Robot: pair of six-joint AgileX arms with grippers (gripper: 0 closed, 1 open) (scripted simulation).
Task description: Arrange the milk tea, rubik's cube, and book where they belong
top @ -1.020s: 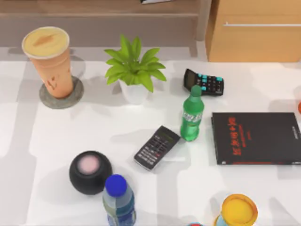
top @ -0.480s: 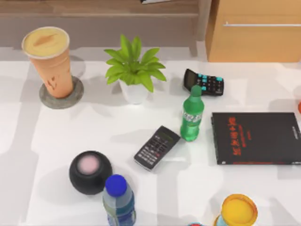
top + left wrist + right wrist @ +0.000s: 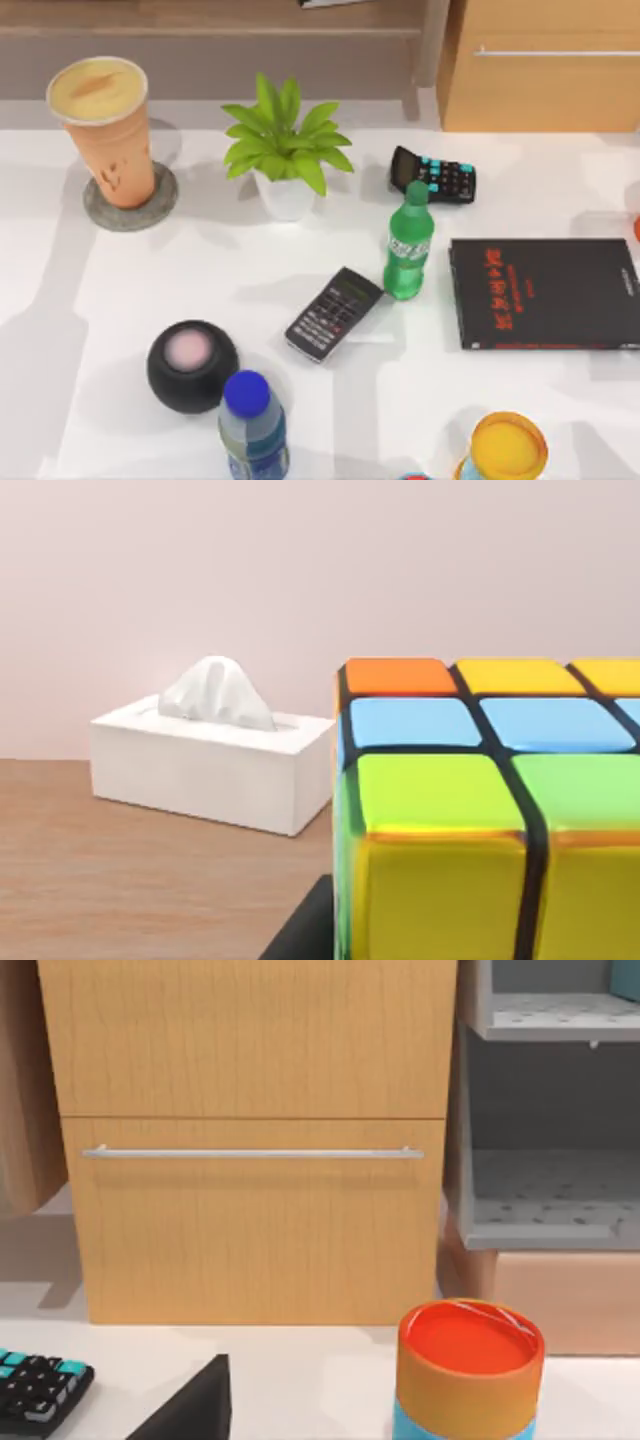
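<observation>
Milk tea (image 3: 104, 130) seated upright on a grey coaster (image 3: 131, 198) at the surface's (image 3: 200, 290) far left; rubik's cube (image 3: 490, 810) seen close in the left wrist view.

Cube is recorded on a wooden top, with a white tissue box (image 3: 212, 765) well behind it; whether the left pincer is clamped on it cannot be told, nor can the right pincer's state. Light-blue book is not located. Surrounding items: potted plant (image 3: 285, 150), calculator (image 3: 433, 175), green bottle (image 3: 408, 245), second calculator, black sphere (image 3: 192, 366), blue-capped bottle (image 3: 253, 425), black book with red lettering (image 3: 545, 293). Judged progress: milk tea placed; cube possibly at its place; book's placement unconfirmed.
</observation>
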